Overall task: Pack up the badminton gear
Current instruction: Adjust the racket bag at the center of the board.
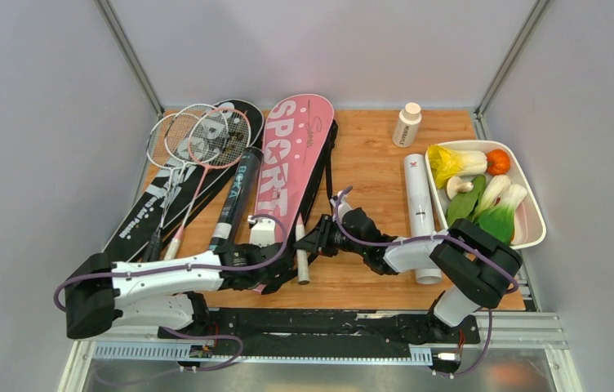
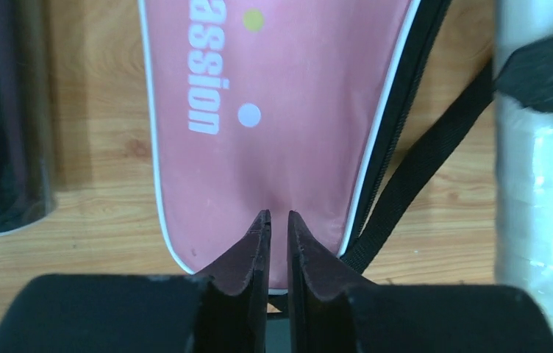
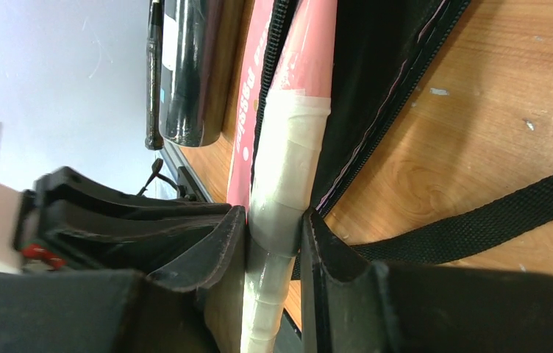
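From above: finds the pink bag (image 1: pixel 291 155) lengthwise in the middle of the counter (image 1: pixel 369 155), a racket handle (image 1: pixel 301 260) poking from its near end. Places the right claw (image 1: pixel 313 242) on that handle, the left claw (image 1: pixel 271 261) at the bag's narrow end just beside.

Left wrist: shows fingers all but together, a sliver apart, tips over the pink fabric; cannot tell whether cloth is nipped. Looks soft and floppy, likely to bunch and slide, so probably best pinned close to the hem.

Right wrist: shows the claw clamped on the white-wrapped grip. Seems light, stiff and tacky there; safer held at the grip than by the thin shaft.
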Controlling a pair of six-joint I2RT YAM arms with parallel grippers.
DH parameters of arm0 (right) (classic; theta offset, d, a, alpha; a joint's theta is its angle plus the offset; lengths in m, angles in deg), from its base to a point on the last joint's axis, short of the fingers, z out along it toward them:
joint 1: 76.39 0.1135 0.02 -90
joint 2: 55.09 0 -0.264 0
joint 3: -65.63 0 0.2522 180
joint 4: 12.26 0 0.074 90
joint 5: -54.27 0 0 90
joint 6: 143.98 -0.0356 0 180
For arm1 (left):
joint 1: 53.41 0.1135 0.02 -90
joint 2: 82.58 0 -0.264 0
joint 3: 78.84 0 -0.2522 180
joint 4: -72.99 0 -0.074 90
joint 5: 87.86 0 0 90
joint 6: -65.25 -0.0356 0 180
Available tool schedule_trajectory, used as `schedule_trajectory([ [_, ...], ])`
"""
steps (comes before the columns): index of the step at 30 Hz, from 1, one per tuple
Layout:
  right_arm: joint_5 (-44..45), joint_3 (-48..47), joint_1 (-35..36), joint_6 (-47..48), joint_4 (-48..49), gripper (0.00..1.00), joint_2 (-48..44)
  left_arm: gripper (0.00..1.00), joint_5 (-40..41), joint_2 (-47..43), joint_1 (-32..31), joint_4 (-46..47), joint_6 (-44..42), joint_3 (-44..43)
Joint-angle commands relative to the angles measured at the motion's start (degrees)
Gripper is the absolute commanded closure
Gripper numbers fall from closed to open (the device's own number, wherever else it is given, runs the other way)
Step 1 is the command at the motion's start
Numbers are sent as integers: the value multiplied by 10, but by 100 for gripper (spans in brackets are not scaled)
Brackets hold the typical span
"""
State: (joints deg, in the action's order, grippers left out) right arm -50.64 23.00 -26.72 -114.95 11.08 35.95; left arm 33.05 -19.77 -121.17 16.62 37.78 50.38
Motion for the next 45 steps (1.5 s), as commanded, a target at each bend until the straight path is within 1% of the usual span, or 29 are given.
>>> schedule_trajectory([
  [1,-4,-3,3,22,75,100,-1,83,-57,51,1,45,-16,8],
  [2,-4,-2,3,22,75,100,-1,86,-75,55,0,51,-17,9],
  [4,-1,-2,3,20,75,100,-1,89,-92,57,-12,72,-16,12],
  [7,2,-3,3,17,75,100,1,90,-109,43,-40,108,-6,23],
  [9,3,-2,3,14,75,100,1,90,-126,37,-48,123,4,36],
  [18,19,5,3,9,73,100,-2,91,-127,24,-89,144,26,56],
  [24,31,6,3,5,83,100,10,91,-116,45,-130,155,43,62],
  [27,29,6,3,2,90,100,17,92,-95,50,-155,154,65,60],
  [32,33,10,3,-3,95,100,17,91,-74,51,-186,151,75,28],
  [35,33,10,3,-3,95,100,16,91,-68,64,-193,146,87,33],
  [40,41,16,4,-1,96,100,17,91,-64,72,-199,144,137,77],
  [43,43,26,4,-7,120,100,24,90,-48,59,-200,119,150,76],
  [45,42,27,4,-9,126,100,27,86,-32,48,-200,87,155,62],
])
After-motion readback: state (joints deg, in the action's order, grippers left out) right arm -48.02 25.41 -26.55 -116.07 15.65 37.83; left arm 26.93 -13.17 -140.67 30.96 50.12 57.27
